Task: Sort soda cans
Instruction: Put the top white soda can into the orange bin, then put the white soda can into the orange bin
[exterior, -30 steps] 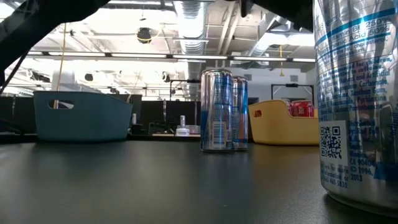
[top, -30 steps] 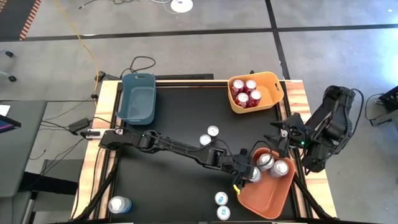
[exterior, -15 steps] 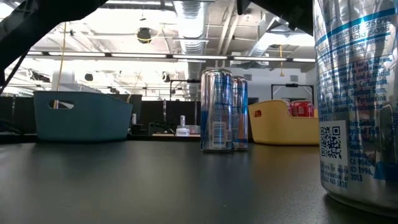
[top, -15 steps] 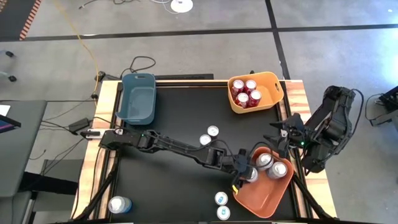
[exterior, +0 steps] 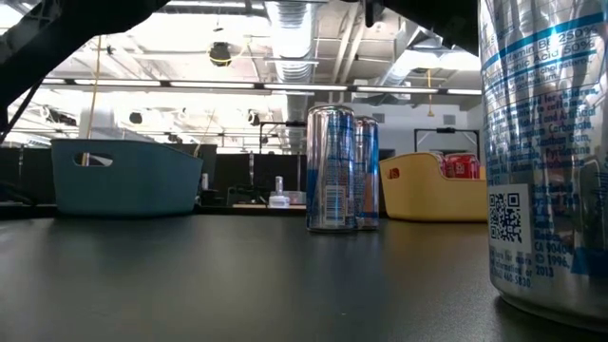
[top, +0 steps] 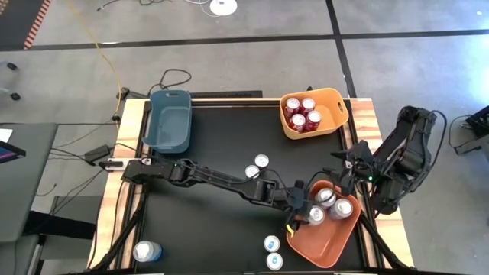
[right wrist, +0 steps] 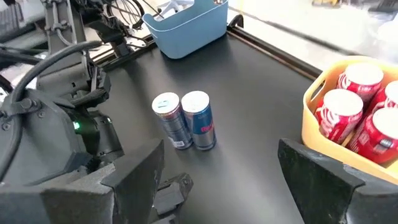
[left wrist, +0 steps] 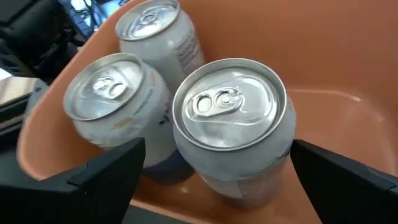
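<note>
A: Where is the left tool [top: 312, 216]?

B: Over the orange bin [top: 334, 246], at the bin's rim nearest the middle of the tabletop [top: 214, 229]. Its fingers [left wrist: 106, 171] stand apart on either side of a silver can [left wrist: 231, 127], not pressing it.

A: So that can is in the orange bin?

B: Yes. It stands upright inside, touching two more silver cans [left wrist: 112, 102] beside it. That makes three silver cans in the orange bin.

A: And the right tool [top: 345, 169]?

B: It hangs at the orange bin's far rim, fingers [right wrist: 134, 171] spread with nothing between them.

A: The other cans?

B: Four red cans [top: 302, 114] sit in the yellow bin [top: 336, 99], well beyond the orange bin at the tabletop's far edge. Two blue cans [top: 257, 166] stand together on the tabletop, between the orange bin and the blue bin [top: 170, 120]. Two more blue cans [top: 272, 252] stand just beside the orange bin's near corner. One can [top: 145, 251] stands alone at the near left corner, well apart from the orange bin.
</note>
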